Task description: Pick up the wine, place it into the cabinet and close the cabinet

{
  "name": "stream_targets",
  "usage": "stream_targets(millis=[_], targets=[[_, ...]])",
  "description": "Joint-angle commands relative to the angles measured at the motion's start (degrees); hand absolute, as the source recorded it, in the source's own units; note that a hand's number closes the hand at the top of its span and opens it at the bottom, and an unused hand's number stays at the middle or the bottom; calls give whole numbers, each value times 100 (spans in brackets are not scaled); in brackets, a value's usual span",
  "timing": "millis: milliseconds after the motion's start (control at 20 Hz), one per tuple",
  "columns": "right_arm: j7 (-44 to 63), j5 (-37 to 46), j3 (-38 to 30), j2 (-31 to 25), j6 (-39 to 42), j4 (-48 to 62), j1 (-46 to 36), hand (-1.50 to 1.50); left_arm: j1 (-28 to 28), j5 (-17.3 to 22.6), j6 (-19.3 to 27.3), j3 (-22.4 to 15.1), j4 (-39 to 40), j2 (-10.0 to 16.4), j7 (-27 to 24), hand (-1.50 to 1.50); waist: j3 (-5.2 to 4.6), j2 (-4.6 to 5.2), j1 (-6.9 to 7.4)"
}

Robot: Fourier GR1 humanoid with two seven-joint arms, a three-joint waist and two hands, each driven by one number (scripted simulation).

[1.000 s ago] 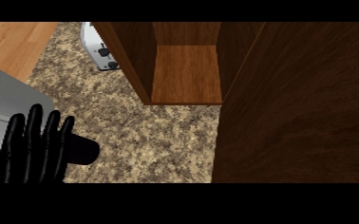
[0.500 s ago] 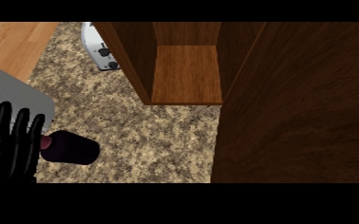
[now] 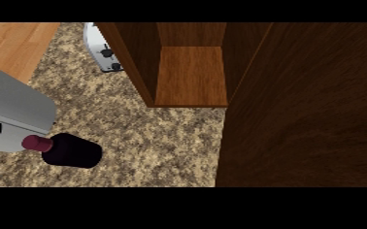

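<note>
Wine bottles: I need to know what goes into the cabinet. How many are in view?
1. The bottle is at the lower left, beside the grey appliance, outside the open cabinet. The door at the right could hide others.

Speckled stone counter with a toaster and a patch of pale wood at its corner.

The counter [image 3: 143, 136], mottled in brown, tan and grey, fills the view from the centre out toward 6 and 8 o'clock. At about 11 o'clock a silver-white toaster [image 3: 99, 46] stands on it near the upper edge, showing two dark knobs on its side. Part of it is hidden, so its full shape cannot be told. Out at 10 o'clock, in the upper left corner, lies a pale wooden surface [image 3: 25, 43] with fine grain, meeting the counter along a slanted line; whether it is floor or board cannot be told.
</note>
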Motion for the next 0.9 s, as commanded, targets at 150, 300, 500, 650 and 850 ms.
stream_targets(millis=[150, 300, 500, 650, 850], targets=[[745, -365, -260, -53, -158, -652, -352, -150, 386, 1032, -479, 844, -429, 18, 71, -150, -2, 0, 18], [884, -88, 166, 6, -197, -959, -85, -150, 567, 1281, -682, 950, -39, -224, -303, -150, -3, -9, -2], [552, -77, 243, 42, -87, -962, 329, -150, 629, 1982, -1264, 1594, 512, -138, -508, -150, 0, -8, -23], [854, -405, -240, -136, -104, -911, -207, -150, 837, 2116, -1717, 1727, 1041, -231, -1019, -150, -1, -1, -7], [631, -185, 34, 1, -138, -590, -280, -150, 865, 2246, -2193, 1890, 1876, -382, -1653, -150, -1, 6, -8]])
